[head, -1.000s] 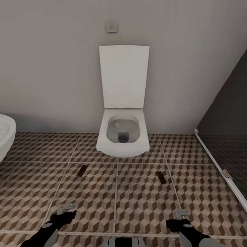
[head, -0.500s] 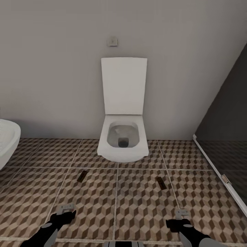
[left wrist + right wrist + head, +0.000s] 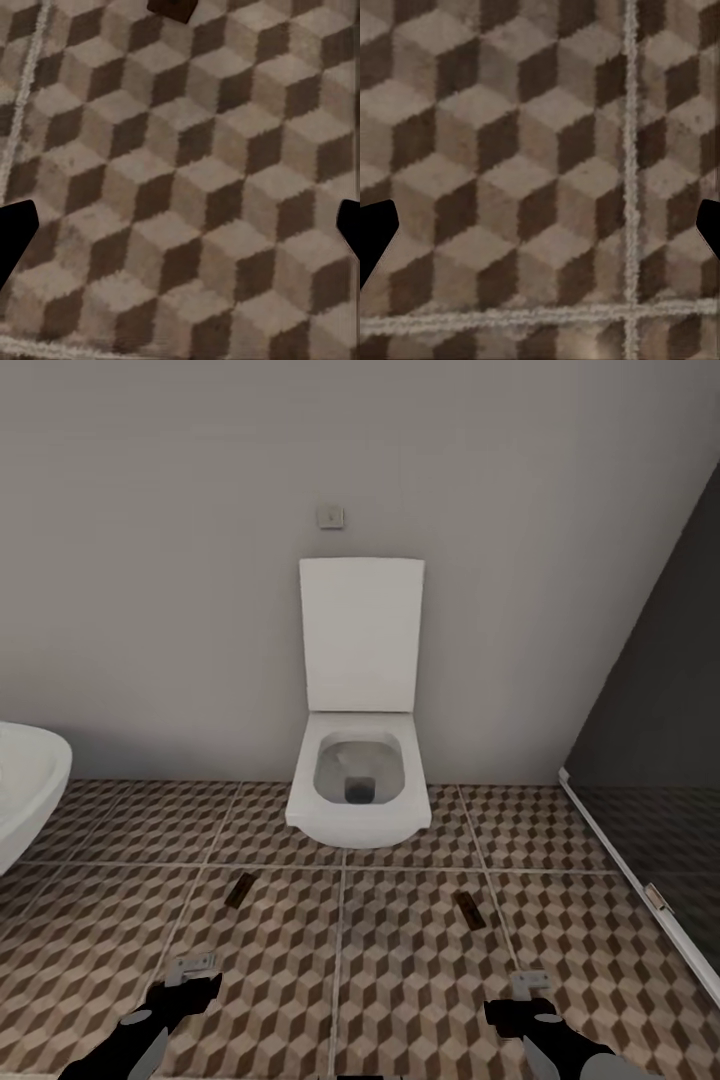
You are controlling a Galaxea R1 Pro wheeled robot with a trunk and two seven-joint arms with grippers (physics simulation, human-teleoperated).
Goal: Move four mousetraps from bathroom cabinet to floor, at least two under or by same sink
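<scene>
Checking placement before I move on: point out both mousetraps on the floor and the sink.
left mousetrap (image 3: pixel 238 890), head view, middle of its flat body
right mousetrap (image 3: pixel 470 910), head view, middle of its flat body
sink (image 3: pixel 25 785), head view, rounded outer wall

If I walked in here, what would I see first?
Probably the white toilet with its lid up, standing against the grey wall in the middle. Then the bathroom floor with its brown and cream cube pattern, where two small mousetraps lie in front of the toilet, one toward the left and one toward the right. A white sink peeks in at the left edge.
</scene>
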